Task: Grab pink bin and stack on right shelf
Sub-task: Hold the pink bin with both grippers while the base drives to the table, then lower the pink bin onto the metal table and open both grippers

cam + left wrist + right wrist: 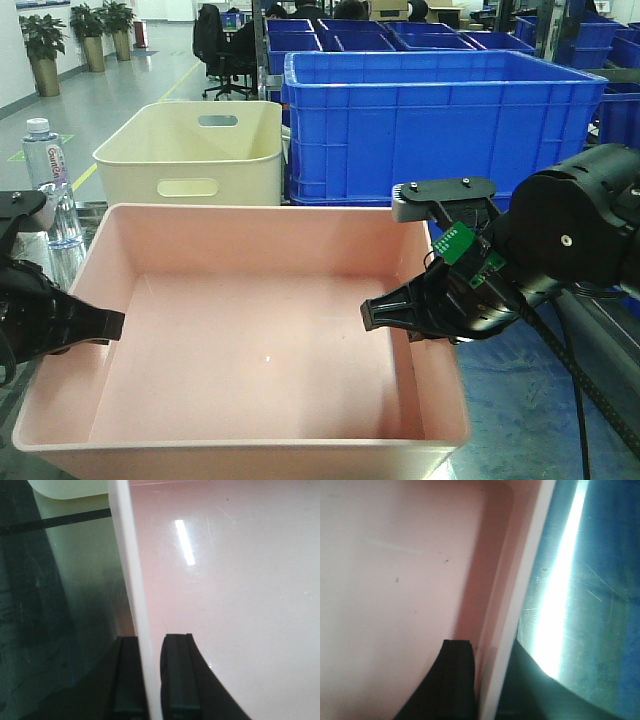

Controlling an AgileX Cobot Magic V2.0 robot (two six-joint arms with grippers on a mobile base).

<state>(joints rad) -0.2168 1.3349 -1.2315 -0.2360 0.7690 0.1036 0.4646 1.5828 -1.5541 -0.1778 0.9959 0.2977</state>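
Observation:
The pink bin [250, 350] fills the foreground, its inside bare. My left gripper [105, 325] is shut on its left wall; in the left wrist view [150, 640] one finger is outside and one inside the pale rim [131, 580]. My right gripper [400, 315] is shut on its right wall; in the right wrist view [490, 647] the inner finger [457, 680] lies against the wall of the pink bin [395, 580]. The dark glossy shelf top [570, 605] shows beside the rim and at the lower right [540, 420]. I cannot tell whether the bin rests on it.
A cream bin with handle slots [195, 150] stands just behind the pink bin. Large blue crates [440, 110] stand behind on the right. A water bottle [45, 165] stands at the left. Chairs and potted plants are far behind.

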